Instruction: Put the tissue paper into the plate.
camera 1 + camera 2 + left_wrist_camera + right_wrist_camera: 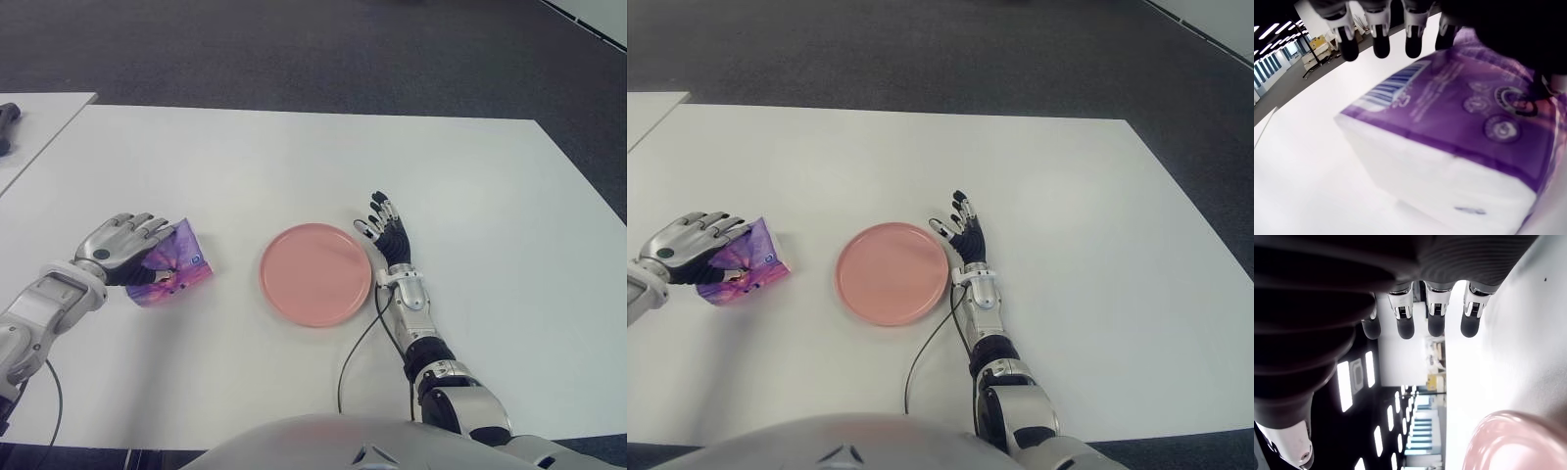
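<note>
The left hand [122, 245] is seen at about nine o'clock from the plate, over the white table [294, 166]. Its fingers [1381, 36] are curved over the top of the tissue paper pack [176, 264], and in the left wrist view four dark fingertips are shown hanging just past the pack's far edge, with the thumb pressed against the purple wrapper at the other side. The pack appears to be clasped between fingers and thumb, though how firmly it is gripped cannot be told from these views. The pack is purple on top with a barcode and round printed badges, and white along its side. It is tilted, and its lower edge seems to be in contact with the table.

The pink plate [315, 274] is set near the middle of the table's near half, well apart from the pack, with nothing in it.

The right hand [385, 227] is found at about two o'clock from the plate, just beside its rim. Its fingers [1436, 316] are held out nearly straight and slightly spread, and nothing is held in them. The pink rim of the plate is caught at the corner of the right wrist view.

A thin black cable [358, 352] is trailed from the right wrist across the table at about five o'clock from the plate.
</note>
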{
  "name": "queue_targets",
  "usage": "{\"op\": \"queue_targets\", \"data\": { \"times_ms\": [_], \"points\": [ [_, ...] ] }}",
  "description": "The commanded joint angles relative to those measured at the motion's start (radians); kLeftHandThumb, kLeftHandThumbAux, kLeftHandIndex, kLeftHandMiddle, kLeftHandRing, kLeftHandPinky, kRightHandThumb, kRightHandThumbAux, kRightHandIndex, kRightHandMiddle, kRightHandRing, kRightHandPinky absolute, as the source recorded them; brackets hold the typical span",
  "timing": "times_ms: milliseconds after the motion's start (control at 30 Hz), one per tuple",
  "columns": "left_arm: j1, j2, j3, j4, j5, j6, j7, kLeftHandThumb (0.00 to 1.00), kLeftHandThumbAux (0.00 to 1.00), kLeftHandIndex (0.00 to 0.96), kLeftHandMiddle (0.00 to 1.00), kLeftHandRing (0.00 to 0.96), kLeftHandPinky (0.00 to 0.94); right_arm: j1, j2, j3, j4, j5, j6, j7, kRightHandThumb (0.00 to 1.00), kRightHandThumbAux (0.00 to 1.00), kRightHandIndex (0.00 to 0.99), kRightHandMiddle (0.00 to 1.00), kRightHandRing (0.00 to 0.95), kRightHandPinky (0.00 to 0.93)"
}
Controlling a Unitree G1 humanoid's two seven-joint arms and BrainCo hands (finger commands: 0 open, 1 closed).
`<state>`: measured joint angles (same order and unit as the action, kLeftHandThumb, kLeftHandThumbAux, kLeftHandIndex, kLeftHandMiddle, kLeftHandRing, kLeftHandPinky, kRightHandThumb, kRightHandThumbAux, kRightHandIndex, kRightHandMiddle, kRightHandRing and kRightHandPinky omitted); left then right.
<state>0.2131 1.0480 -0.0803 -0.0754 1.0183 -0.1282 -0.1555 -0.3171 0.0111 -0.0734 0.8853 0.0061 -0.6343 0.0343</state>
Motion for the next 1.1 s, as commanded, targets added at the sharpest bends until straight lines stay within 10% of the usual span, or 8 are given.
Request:
{"op": "queue_targets", "data": {
  "times_ms": [33, 1100],
  "points": [
    [0.049, -0.027, -0.049, 0.011, -0.005, -0.011, -0.041, 0.004, 0.221, 0.000, 0.000, 0.000, 0.000, 0.075, -0.002, -0.008, 0.047, 0.008, 0.040, 0.001, 0.118, 0.674, 0.017, 0.019, 0.018, 0.060],
    [0.145, -0.028, 0.215, -0.190, -0.105, -0.002, -0.008, 0.026, 0.249, 0.000, 0.000, 0.000, 0.000, 0.070, 0.002, -0.008, 0.054, 0.004, 0.040, -0.004, 0.118, 0.674, 0.017, 0.019, 0.018, 0.060]
  ]
}}
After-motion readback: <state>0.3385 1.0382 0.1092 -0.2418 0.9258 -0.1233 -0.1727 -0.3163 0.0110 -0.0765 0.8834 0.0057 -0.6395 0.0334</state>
